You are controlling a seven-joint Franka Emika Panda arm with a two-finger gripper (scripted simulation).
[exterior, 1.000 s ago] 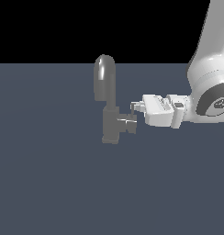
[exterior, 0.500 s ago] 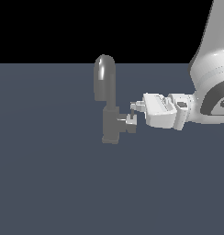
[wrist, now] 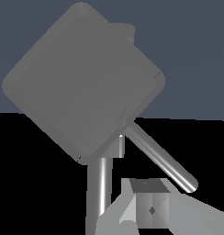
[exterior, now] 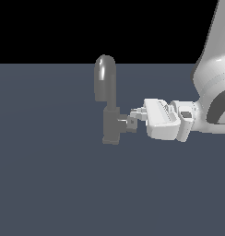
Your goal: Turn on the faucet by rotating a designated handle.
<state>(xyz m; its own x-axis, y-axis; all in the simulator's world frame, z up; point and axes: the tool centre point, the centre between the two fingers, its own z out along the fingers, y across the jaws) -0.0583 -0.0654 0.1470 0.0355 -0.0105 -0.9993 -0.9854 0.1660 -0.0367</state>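
Note:
The grey faucet (exterior: 111, 128) has a blocky body and a tall arched spout (exterior: 105, 82). Its handle (exterior: 125, 124) is a short stub sticking out toward the exterior view's right. My white gripper (exterior: 133, 120) comes in from the right, and its fingertips (exterior: 132, 123) touch the end of the stub. The fingers look closed together and hold nothing. In the wrist view the faucet body (wrist: 84, 82) fills the frame as a large rounded square. A thin shiny lever (wrist: 160, 159) slants out from it, just beyond one fingertip (wrist: 150, 209).
The faucet stands on a flat dark blue-grey floor (exterior: 50, 184). My white arm (exterior: 213, 87) fills the exterior view's right edge. A second thin shiny rod (wrist: 98, 193) runs beside the fingertip in the wrist view.
My gripper has lowered slightly and moved a little toward the exterior view's right, from above the stub's end to level with it. The faucet has not visibly moved.

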